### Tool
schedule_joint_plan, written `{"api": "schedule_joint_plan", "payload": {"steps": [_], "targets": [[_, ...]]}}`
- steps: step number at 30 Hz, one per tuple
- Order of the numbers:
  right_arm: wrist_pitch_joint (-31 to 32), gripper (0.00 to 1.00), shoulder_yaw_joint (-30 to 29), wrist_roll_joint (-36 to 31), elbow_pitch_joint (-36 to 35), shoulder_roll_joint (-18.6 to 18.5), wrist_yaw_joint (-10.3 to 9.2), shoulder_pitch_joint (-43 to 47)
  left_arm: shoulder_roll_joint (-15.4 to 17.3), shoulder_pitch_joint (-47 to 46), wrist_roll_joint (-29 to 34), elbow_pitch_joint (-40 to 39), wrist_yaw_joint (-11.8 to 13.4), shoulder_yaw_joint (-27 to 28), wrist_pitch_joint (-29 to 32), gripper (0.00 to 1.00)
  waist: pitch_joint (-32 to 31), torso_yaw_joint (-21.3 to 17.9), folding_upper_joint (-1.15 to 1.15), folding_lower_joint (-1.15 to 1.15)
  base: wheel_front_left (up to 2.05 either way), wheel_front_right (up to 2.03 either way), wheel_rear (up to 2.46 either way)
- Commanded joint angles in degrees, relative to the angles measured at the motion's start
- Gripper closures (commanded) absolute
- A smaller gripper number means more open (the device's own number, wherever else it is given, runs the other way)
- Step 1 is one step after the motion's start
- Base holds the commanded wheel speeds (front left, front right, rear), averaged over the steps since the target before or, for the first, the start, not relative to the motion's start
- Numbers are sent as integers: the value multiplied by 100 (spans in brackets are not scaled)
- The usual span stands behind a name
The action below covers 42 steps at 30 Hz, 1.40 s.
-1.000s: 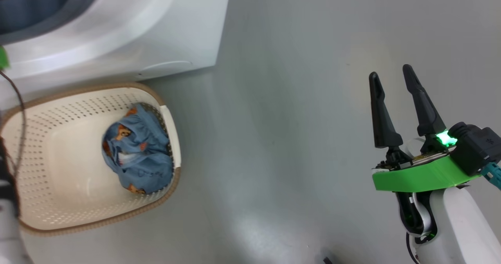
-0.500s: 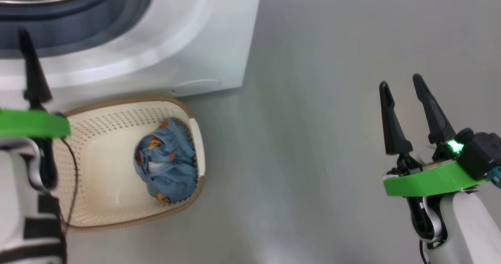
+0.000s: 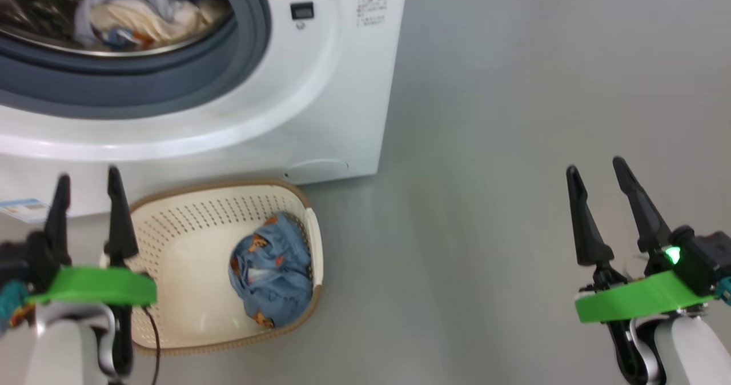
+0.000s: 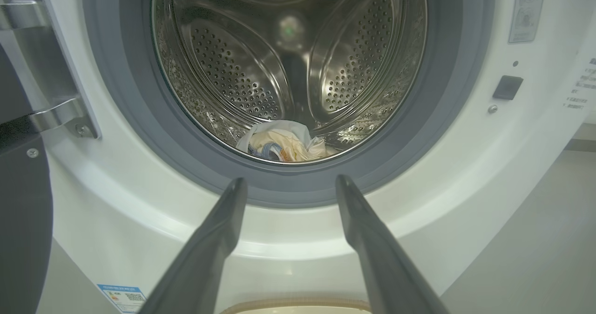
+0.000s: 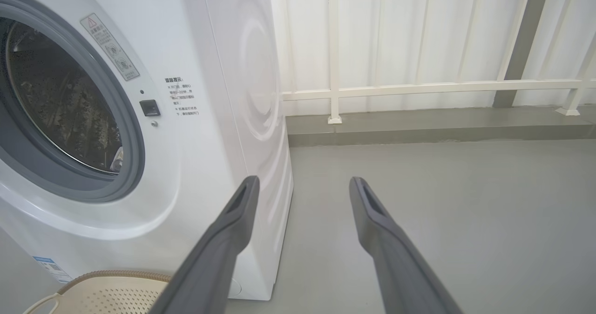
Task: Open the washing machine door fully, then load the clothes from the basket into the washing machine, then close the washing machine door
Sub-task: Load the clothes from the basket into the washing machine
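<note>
The washing machine (image 3: 337,88) stands open ahead of the left claw (image 3: 88,176), its door (image 4: 21,221) swung out to that claw's left, some cream laundry (image 4: 281,144) already in the drum (image 4: 233,71). The basket (image 3: 188,225) sits just right of that claw, a blue printed bundle of clothes (image 3: 271,271) yet to be loaded. Both claws, the right claw (image 3: 597,167) well off over bare floor (image 3: 485,202), stand apart and empty; closing the door comes last.

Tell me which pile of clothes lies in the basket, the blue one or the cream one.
The blue clothes with orange figures lie in the basket; the cream cloth is inside the washing machine.
</note>
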Motion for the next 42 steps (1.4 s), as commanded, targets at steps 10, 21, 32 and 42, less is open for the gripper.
{"api": "schedule_joint_plan", "payload": {"steps": [10, 21, 32, 42], "targets": [[-28, 0, -23, 47, -78, -154, 25, 534, -38, 1024, -64, -525, 4, 144, -31, 0, -727, 217, 0, 1, 0, 0, 0], [-28, 0, -149, 62, -110, -165, 25, 965, -162, 1915, -16, -1073, 4, 186, -31, 0, -1041, 274, 0, 1, 0, 0, 0], [-28, 0, -186, 58, -126, -181, 25, 1068, -215, 2322, 9, -1395, 3, 284, -31, 0, -1115, 279, 0, 1, 0, 0, 0], [-28, 0, -172, 61, -150, -198, 25, 1062, -256, 2349, 29, -1436, 3, 318, -32, 0, -1102, 271, 0, 1, 0, 0, 0]]}}
